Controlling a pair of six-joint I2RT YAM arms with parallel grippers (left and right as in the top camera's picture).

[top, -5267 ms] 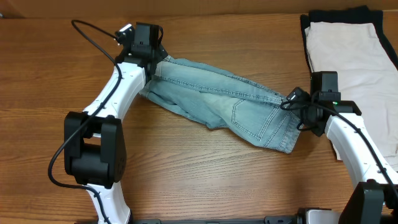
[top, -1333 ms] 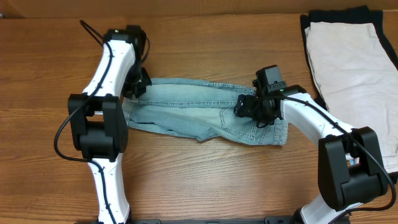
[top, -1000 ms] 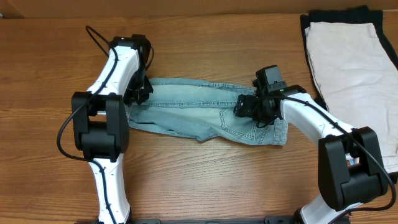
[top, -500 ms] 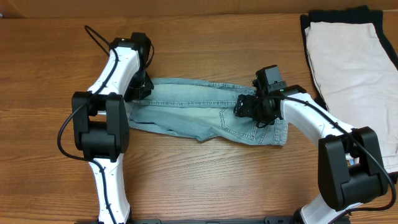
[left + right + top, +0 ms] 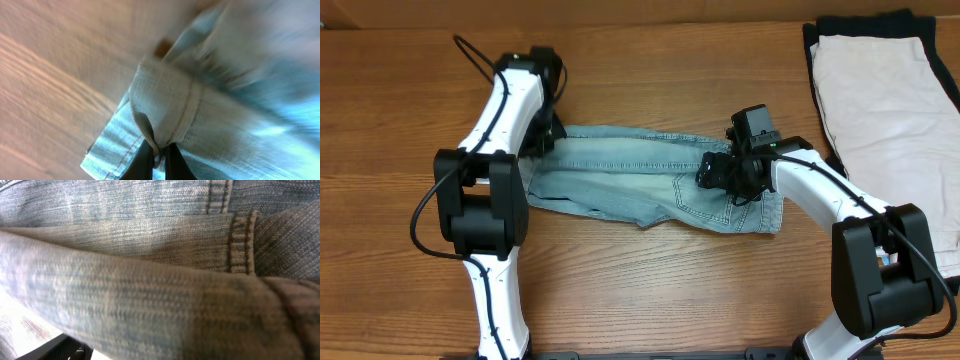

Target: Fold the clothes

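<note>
Overhead: denim shorts (image 5: 650, 185) lie spread on the table (image 5: 640, 290) between both arms; left gripper (image 5: 542, 140) at their left end, right gripper (image 5: 718, 175) over their right part; left wrist: fingers (image 5: 144, 159) clamped on a denim fold; right wrist: denim fills the view, jaw state cannot be told.

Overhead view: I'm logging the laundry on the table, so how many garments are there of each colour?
Faded light-blue denim shorts: 1
Cream-white shorts: 1
Black garment, mostly hidden under the cream-white pair: 1
Total: 3
</note>
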